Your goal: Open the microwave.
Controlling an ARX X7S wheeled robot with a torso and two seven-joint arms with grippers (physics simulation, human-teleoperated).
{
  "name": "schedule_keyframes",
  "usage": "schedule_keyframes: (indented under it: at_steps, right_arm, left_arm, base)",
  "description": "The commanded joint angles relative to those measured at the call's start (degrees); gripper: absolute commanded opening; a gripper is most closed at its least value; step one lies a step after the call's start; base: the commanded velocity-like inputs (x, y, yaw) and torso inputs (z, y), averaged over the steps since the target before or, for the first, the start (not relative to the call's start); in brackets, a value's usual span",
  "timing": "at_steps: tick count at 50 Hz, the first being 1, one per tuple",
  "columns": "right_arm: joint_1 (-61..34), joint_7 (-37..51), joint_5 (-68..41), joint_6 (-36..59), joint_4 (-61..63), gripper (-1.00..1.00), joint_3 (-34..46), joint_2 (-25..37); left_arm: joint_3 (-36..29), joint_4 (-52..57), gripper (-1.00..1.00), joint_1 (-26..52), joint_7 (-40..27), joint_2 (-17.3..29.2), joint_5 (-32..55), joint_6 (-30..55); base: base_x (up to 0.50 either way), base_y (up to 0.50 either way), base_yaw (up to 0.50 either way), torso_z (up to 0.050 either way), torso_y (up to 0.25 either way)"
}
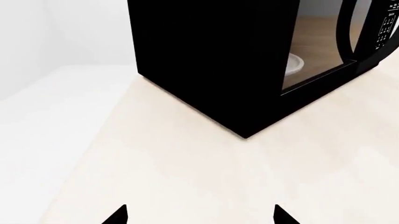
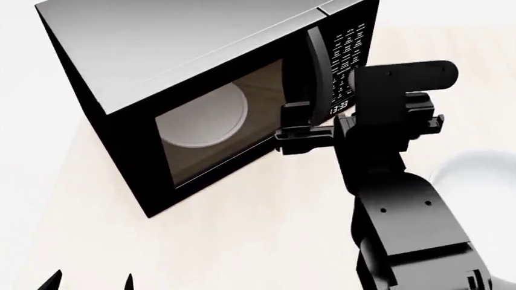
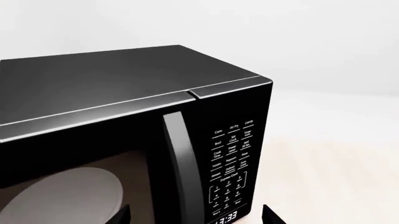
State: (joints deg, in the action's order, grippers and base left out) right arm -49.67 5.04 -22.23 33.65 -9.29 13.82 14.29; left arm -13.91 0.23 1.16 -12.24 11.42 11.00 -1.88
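Right end effector [image 2: 292,130] fingers apart at microwave [image 2: 185,90] handle [image 2: 316,72], door closed

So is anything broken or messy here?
Nothing stands out. The microwave sits flat on the counter, door shut, and the white turntable lies in place inside. No spills or damage show.

place: likely kitchen | cue: microwave [image 2: 202,90] on pale wooden counter [image 2: 266,229] | backdrop: blank white walls
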Motion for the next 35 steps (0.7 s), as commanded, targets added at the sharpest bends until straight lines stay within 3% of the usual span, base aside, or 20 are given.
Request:
schedule_keyframes:
  at_steps: [1,35]
  right_arm:
    - [-3.98,-1.71,1.01,-1.78,-7.29,1.00,1.56,-1.12]
    - [-7.41,-2.13,2.40,-6.13,-17.73,1.00,3.23,-3.52]
  left_arm:
    - [-0.23,-0.43,1.00,-0.01,-0.22,0.25,0.64,0.21]
    - [-1.10,-0.36,1.00,0.10,-0.99,0.88,1.20,-0.04]
  base:
    - [0.00,0.00,0.00,0.000,-0.015]
    - [0.00,0.00,0.00,0.000,0.000]
